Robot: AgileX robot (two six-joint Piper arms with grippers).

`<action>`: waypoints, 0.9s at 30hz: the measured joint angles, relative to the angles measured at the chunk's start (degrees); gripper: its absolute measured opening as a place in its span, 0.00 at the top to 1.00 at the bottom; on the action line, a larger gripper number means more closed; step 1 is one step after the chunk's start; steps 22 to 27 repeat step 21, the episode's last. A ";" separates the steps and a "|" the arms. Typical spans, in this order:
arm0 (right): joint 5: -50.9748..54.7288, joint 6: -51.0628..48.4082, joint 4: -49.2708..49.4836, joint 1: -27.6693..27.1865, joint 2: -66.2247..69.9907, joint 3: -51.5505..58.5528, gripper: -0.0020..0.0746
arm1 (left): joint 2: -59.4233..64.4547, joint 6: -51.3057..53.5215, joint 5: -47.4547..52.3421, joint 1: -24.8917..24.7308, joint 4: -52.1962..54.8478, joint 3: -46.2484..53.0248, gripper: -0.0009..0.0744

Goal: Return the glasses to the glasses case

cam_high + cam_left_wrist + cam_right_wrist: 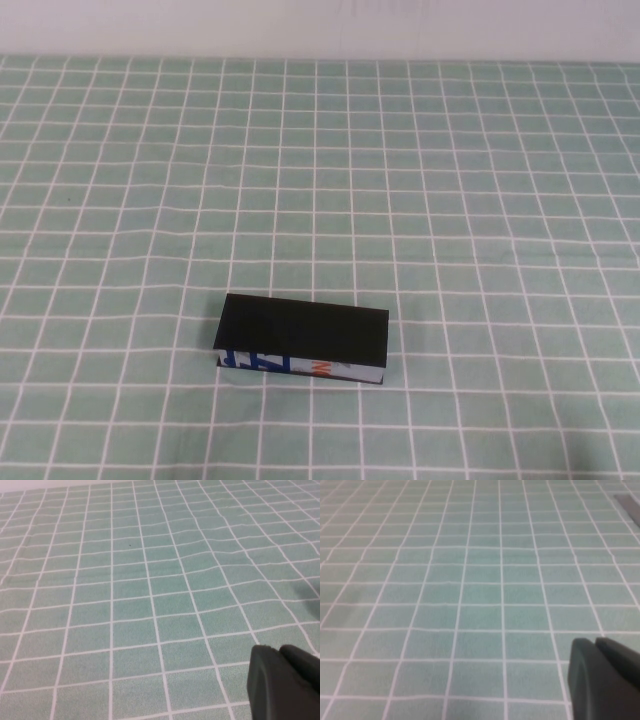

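The rectangular black glasses case (300, 335) with its white printed front lies closed on the green checked table (450, 200); no glasses show, so the task looks finished. The left pincer (282, 680) and right pincer (602, 677) hang apart over bare cloth, both closed and empty.

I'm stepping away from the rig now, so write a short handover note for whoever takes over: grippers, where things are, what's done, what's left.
Left gripper: out of the high view, hanging over bare tablecloth in its own wrist view.
Right gripper: shut, holding nothing, also out of the high view and over bare cloth.
Glasses case: lies closed on the green checked tablecloth, near the front, a little left of centre, printed white front edge facing the robot.
Glasses: not visible in any view; whether they are inside the closed case cannot be seen.
Done: case lid is down, both arms pulled back.
Left: possibly nothing; confirm the glasses are inside.
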 joint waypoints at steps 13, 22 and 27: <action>1.11 0.00 -0.22 0.00 0.00 -0.10 0.99 | 0.00 0.00 0.00 0.00 0.00 0.00 0.99; 1.11 0.00 -0.22 0.00 0.00 -0.10 0.99 | 0.00 0.00 0.00 0.00 0.00 0.00 0.99; 1.11 0.00 -0.22 0.00 0.00 -0.10 0.99 | 0.00 0.00 0.00 0.00 0.00 0.00 0.99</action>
